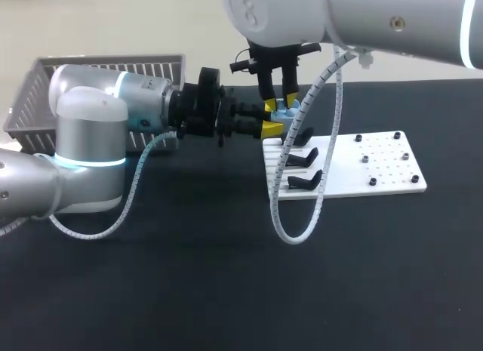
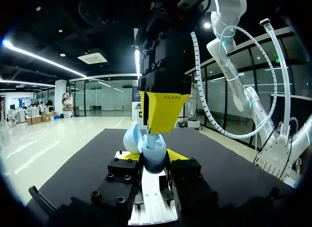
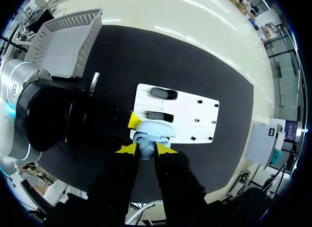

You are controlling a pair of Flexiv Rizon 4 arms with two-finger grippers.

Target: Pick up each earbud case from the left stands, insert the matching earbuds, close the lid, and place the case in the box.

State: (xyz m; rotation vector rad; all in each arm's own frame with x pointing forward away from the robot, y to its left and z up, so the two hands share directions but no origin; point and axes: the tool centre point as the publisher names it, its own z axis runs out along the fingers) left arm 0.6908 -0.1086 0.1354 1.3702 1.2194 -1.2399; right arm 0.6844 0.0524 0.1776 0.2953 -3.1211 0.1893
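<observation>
Above the far-left corner of the white stand board (image 1: pixel 377 170), my left gripper (image 1: pixel 273 118) reaches in from the left, shut on a light-blue earbud case (image 2: pixel 155 161). The case's lid (image 2: pixel 131 139) stands open. My right gripper (image 1: pixel 279 102) hangs straight down over the case and is shut on a small pale earbud (image 2: pixel 154 140) at the case's mouth. In the right wrist view the earbud (image 3: pixel 145 140) sits between the yellow tips of the right gripper (image 3: pixel 146 149), with the case lid (image 3: pixel 155 129) just ahead. Three black stands (image 1: pixel 303 158) (image 1: pixel 306 181) remain on the board.
A grey slatted basket (image 1: pixel 106 83) stands at the back left, behind my left arm. The board's right half (image 1: pixel 392 158) carries small black pegs. A white spiral cable (image 1: pixel 290 215) loops down from my right arm over the board's near-left edge.
</observation>
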